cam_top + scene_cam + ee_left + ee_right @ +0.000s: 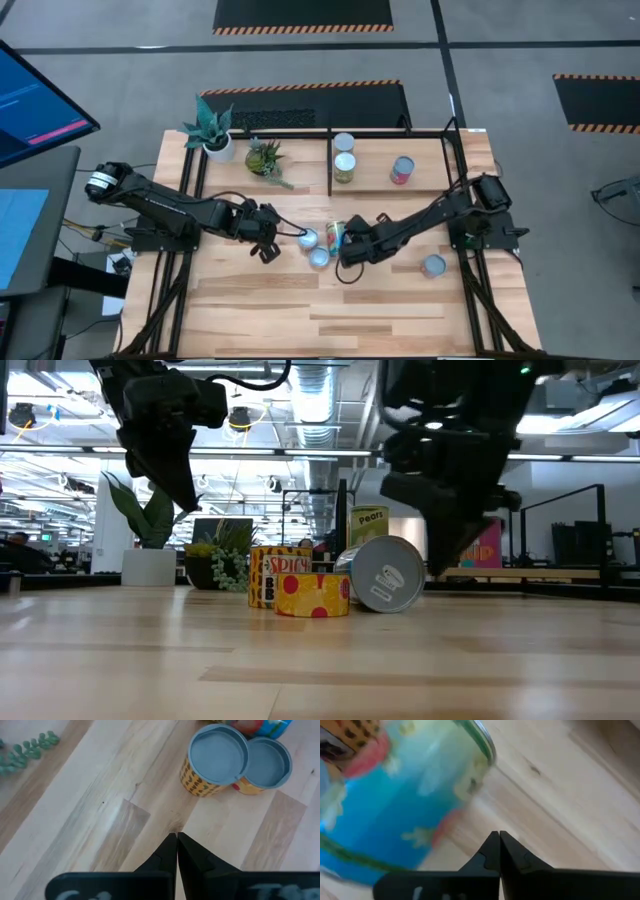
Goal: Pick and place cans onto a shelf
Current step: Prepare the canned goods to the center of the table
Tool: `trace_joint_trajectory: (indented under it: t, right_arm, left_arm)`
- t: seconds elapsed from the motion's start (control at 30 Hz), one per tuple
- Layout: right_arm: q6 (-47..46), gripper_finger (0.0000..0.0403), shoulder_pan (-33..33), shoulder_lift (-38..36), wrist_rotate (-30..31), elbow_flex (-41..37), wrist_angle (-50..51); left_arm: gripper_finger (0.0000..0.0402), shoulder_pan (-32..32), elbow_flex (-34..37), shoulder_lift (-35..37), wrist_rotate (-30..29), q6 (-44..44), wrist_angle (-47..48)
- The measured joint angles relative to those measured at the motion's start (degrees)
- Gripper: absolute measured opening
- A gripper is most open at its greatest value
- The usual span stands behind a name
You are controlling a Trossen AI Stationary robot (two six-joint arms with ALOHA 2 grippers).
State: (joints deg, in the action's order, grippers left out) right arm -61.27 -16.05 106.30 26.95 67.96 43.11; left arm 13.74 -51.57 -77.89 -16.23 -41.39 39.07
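Two cans (307, 240) (320, 258) stand upright mid-table, touching each other. A light blue can (335, 236) lies on its side next to them, its silver end (387, 575) facing the table's near edge. My right gripper (346, 262) is shut, pointing steeply down just right of the lying can (395, 805). My left gripper (268, 250) hovers shut to the left of the upright cans (217, 760), above bare wood. The shelf (330, 160) at the far side holds three cans (344, 143) (344, 167) (402, 170). My right gripper has its shut fingertips (498, 839) close beside the lying blue can's curved side (465, 815), coming down at a slant from the table's right. Whether they touch the can I cannot tell.
Two potted plants (215, 130) (265, 158) stand at the far left, in the shelf's left bay. One more can (433, 265) stands alone on the right of the table. The near half of the wooden table (330, 320) is bare.
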Motion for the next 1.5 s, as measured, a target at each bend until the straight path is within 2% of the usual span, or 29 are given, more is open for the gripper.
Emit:
trace_joint_trajectory:
  t: [0.2, 0.33, 0.53, 0.63, 0.77, 1.03, 1.2, 1.5]
  right_arm:
    - [6.8, 0.0012, 1.2, 0.0, -4.5, 0.4, -17.2]
    - [8.1, 0.0023, 1.0, 0.0, -6.4, 2.7, -21.5]
    - [10.6, 0.0015, 1.6, -0.4, -4.1, 5.9, -17.9]
    - [9.7, 0.0011, 1.7, -0.4, -4.2, 6.3, -17.0]
    - [8.4, 0.0015, 1.4, -0.4, -4.3, 8.2, -15.5]
    - [6.0, 0.0012, -0.1, -0.4, -4.0, 14.6, -1.8]
    - [3.9, 0.0011, -1.8, -0.4, -2.0, 16.8, 5.8]
    - [-1.4, 0.0018, -3.6, -0.4, -0.9, 16.8, 13.0]
  left_arm:
    - [0.0, 0.0, 0.0, 0.0, 0.5, 0.1, 0.0]
    - [0.0, 0.0, 0.0, 0.0, 0.5, 0.2, 0.0]
    - [0.0, 0.0, 0.0, 0.0, 0.6, 0.1, 0.0]
    - [0.0, 0.1, 0.3, -0.1, 3.9, -0.7, -0.2]
    - [0.0, 0.6, 1.4, -4.2, 5.5, 0.8, 1.2]
    - [0.0, 0.4, 1.0, -9.7, 7.2, 4.9, -7.8]
    - [0.0, 0.4, -0.9, -10.0, 5.5, 4.7, -4.3]
    - [0.0, 0.9, -4.7, -9.6, 5.3, 6.2, 2.0]
